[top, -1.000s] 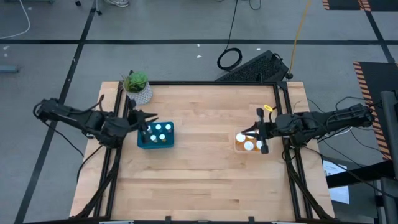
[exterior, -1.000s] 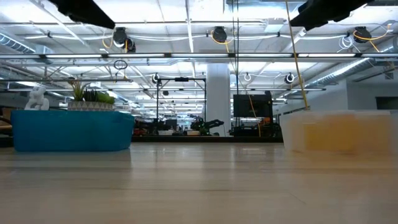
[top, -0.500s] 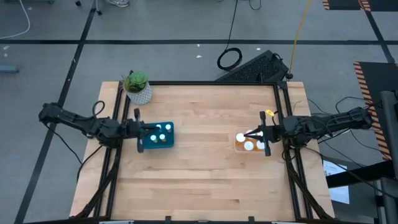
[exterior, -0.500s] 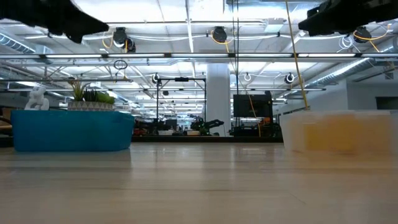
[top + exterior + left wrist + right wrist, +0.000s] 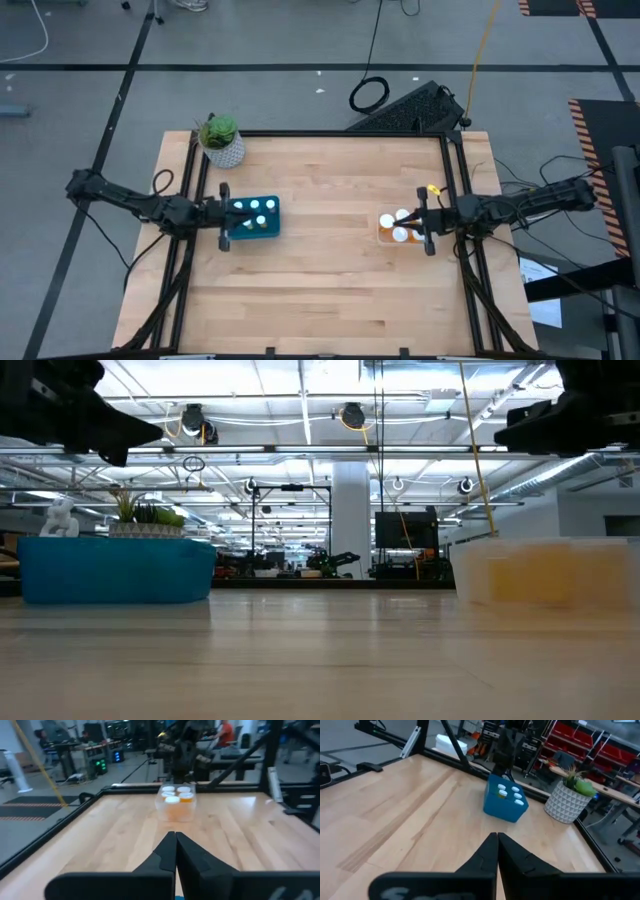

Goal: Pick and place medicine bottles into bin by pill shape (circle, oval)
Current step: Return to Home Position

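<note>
Several medicine bottles with white caps [image 5: 259, 206] stand in a blue bin [image 5: 252, 230] at the table's left. More white-capped amber bottles [image 5: 400, 234] stand in a clear bin [image 5: 384, 238] at the right. My left gripper [image 5: 232, 215] hangs shut at the blue bin's left edge, above it, its fingers [image 5: 175, 845] pointing across the table at the clear bin [image 5: 176, 809]. My right gripper [image 5: 417, 228] hangs shut at the clear bin's right edge, its fingers [image 5: 496, 845] pointing at the blue bin [image 5: 504, 806]. Neither holds anything.
A white pot with a green plant [image 5: 221, 140] stands at the far left corner, behind the blue bin. Black frame rails [image 5: 455, 180] run along the table's left, right and far edges. Bare wood [image 5: 320, 270] lies between the bins and toward the near edge.
My left gripper has shifted a little toward the near edge and come lower. My right gripper has shifted a little toward the near edge, and has also come lower. The bins and bottles have stayed where they were.
</note>
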You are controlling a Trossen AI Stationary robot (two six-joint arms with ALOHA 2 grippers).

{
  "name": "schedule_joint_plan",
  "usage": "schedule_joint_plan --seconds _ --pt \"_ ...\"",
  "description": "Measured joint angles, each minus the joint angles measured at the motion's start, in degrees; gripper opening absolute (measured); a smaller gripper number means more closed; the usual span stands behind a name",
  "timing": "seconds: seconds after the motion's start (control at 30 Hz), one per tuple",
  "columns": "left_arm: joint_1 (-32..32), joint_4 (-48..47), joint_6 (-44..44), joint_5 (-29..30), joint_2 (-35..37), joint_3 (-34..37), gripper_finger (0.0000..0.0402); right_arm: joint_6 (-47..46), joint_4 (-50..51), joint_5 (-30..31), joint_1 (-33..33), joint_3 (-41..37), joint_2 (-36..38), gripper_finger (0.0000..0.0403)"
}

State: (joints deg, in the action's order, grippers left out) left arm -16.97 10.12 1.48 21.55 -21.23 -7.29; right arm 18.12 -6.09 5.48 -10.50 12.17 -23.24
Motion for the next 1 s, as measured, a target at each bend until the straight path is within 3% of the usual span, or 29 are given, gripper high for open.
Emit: schedule_joint_plan --seconds 0.37,0.67,1.0 --pt "0.0 -4.9 1.1 -4.9 6.1 0.2 0.0004 1.1 -1.0 -3.6 0.0 -5.4 8.1 0.0" --pt "0.0 -5.5 1.2 -5.5 6.4 1.4 0.0009 2.8 -9.2 -4.2 0.1 -10.3 10.7 0.0" --pt "0.0 -5.2 3.2 -9.9 7.9 1.5 0.0014 3.7 -6.3 -4.5 0.0 -10.5 14.2 0.0"
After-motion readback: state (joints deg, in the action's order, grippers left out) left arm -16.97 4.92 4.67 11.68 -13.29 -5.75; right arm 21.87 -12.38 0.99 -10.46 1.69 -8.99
